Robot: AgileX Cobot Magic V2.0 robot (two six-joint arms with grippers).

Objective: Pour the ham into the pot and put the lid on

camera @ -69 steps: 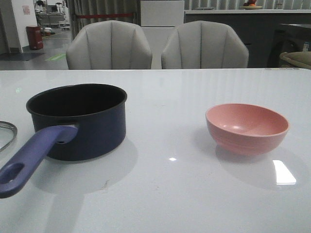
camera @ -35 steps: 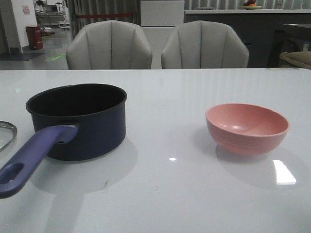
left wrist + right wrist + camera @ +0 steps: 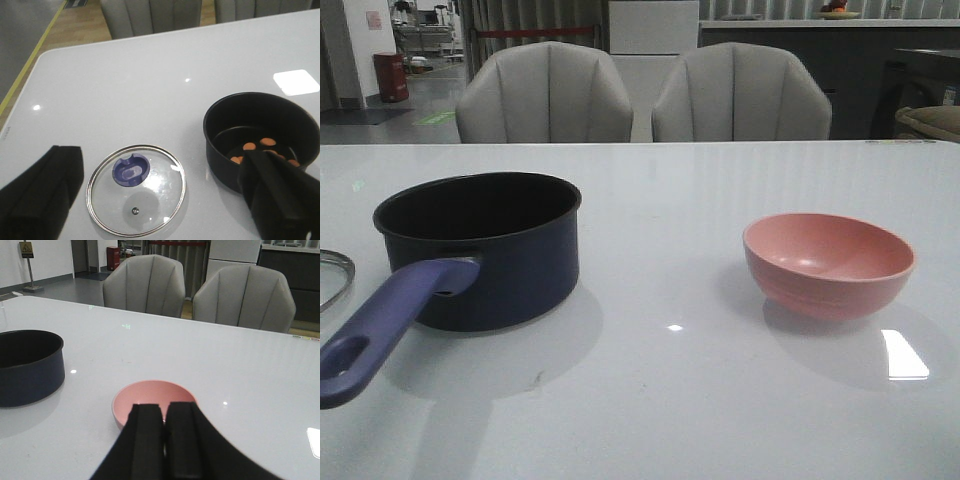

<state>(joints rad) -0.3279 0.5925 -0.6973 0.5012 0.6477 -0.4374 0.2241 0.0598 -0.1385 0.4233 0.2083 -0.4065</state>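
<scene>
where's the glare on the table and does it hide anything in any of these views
Front view: a bright glare patch sits beside the pink bowl, hiding nothing. Left wrist view: a similar patch lies beyond the pot; the ham and lid stay clear. Right wrist view: small specks and a bright patch at the right edge, hiding nothing.

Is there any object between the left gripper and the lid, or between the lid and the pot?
Nothing visible stands in the way. The lid lies flat on the table, between the open jaws of the left gripper. The pot stands uncovered beside it, ham already inside, with bare table between.
</scene>
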